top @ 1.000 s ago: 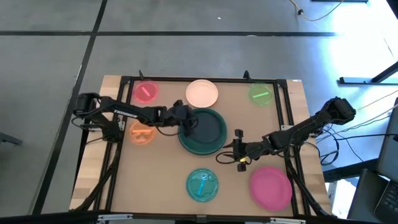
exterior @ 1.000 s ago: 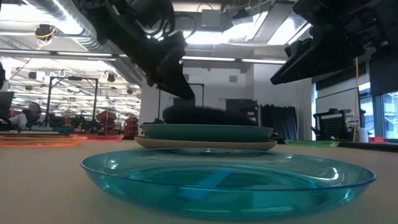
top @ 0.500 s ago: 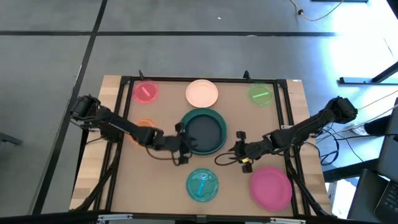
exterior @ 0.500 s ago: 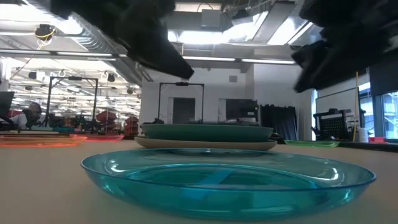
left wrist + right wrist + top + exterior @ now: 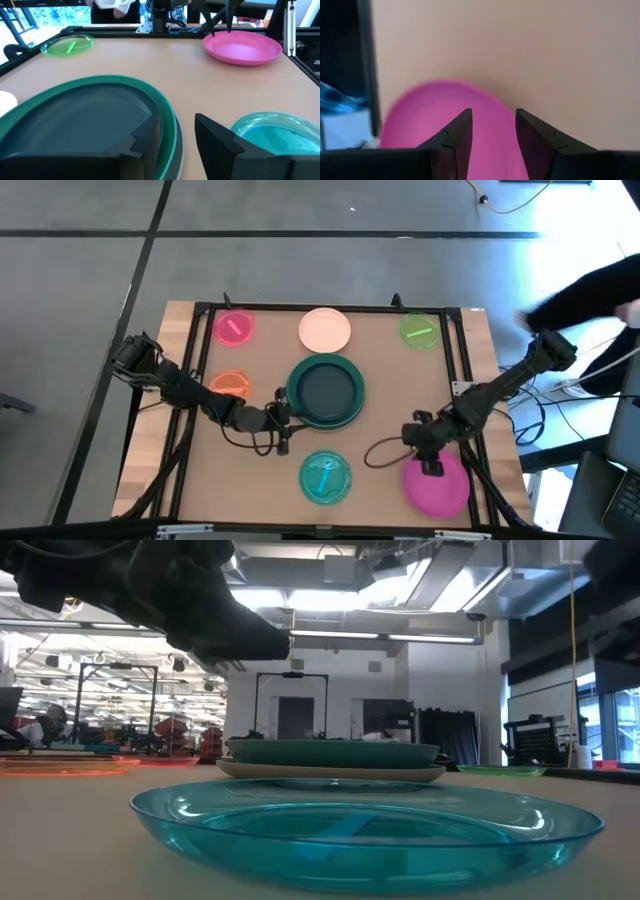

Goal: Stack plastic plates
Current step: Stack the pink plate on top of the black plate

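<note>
A stack stands mid-table: a navy plate (image 5: pixel 327 390) lies in a teal plate (image 5: pixel 345 416), which sits on a grey plate (image 5: pixel 330 772). My left gripper (image 5: pixel 283 420) is open and empty just off the stack's near-left rim (image 5: pixel 167 112). My right gripper (image 5: pixel 428 463) is open, points down and hangs over the far rim of the magenta plate (image 5: pixel 438 485), which also shows in the right wrist view (image 5: pixel 435 117). The light blue plate (image 5: pixel 326 478), orange plate (image 5: pixel 229 384), small pink plate (image 5: pixel 234 328), pale pink plate (image 5: pixel 325 330) and green plate (image 5: pixel 420 331) lie flat on the table.
A black frame (image 5: pixel 300 307) borders the tabletop. A cable loop (image 5: pixel 380 452) lies beside my right gripper. A person's dark trouser legs show beyond the table's far right corner. Bare tabletop lies between the stack and the green plate.
My left gripper has let go of the navy plate, which now lies in the teal plate, and has drawn back toward the table's near left. My right gripper has gone toward the near right, tipped down and reached the magenta plate's far rim.
</note>
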Tool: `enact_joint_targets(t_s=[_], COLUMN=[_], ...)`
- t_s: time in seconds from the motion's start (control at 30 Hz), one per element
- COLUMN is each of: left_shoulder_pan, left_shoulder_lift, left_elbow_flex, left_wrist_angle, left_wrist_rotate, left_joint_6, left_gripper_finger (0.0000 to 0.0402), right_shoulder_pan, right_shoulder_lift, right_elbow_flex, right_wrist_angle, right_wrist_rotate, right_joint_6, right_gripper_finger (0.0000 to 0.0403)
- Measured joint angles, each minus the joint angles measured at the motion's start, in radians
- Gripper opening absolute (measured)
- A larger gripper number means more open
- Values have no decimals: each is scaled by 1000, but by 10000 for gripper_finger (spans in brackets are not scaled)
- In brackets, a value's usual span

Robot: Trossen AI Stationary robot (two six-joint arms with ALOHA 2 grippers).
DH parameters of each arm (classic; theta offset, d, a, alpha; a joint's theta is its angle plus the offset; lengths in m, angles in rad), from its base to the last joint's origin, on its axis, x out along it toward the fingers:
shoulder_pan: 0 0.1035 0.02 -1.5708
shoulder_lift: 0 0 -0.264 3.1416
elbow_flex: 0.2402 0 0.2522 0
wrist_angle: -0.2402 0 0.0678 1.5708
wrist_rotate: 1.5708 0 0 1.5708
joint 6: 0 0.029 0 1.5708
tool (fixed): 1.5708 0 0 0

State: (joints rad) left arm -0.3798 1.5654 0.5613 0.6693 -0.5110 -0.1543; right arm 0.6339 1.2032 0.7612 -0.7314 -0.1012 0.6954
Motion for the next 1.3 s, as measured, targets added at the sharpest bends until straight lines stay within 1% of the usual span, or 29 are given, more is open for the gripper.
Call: enact_joint_targets(t_s=[0.13,0.27,0.47,0.6,0.8,0.9,0.97,1.1,1.13,1.17,1.3], left_shoulder_pan=[0,0,0,0,0,0,0,0,0,0,0], left_shoulder_lift=[0,0,0,0,0,0,0,0,0,0,0], left_elbow_flex=[6,6,6,7,7,7,7,7,7,7,8], left_wrist_angle=[0,-2,-2,-3,-3,-3,-3,-3,-3,-3,-4], left_wrist_rotate=[-2,-2,-2,-1,-1,-1,-1,-1,-1,-1,-1], left_joint_6=[0,4,4,4,5,5,7,8,8,8,8], left_gripper_finger=[118,118,118,118,118,118,118,118,118,118,118], right_shoulder_pan=[48,54,53,53,53,53,53,53,53,53,53], right_shoulder_lift=[30,63,105,105,105,105,105,104,104,104,104], right_elbow_flex=[0,-8,-68,-116,-158,-161,-161,-161,-161,-160,-160], right_wrist_angle=[-64,-88,-32,68,107,106,108,110,113,115,113], right_wrist_rotate=[37,49,55,5,21,22,21,15,12,12,38], right_joint_6=[0,-20,-52,-53,-54,-54,-55,-108,-118,-125,-125], right_gripper_finger=[138,138,138,138,136,115,88,20,11,8,24])
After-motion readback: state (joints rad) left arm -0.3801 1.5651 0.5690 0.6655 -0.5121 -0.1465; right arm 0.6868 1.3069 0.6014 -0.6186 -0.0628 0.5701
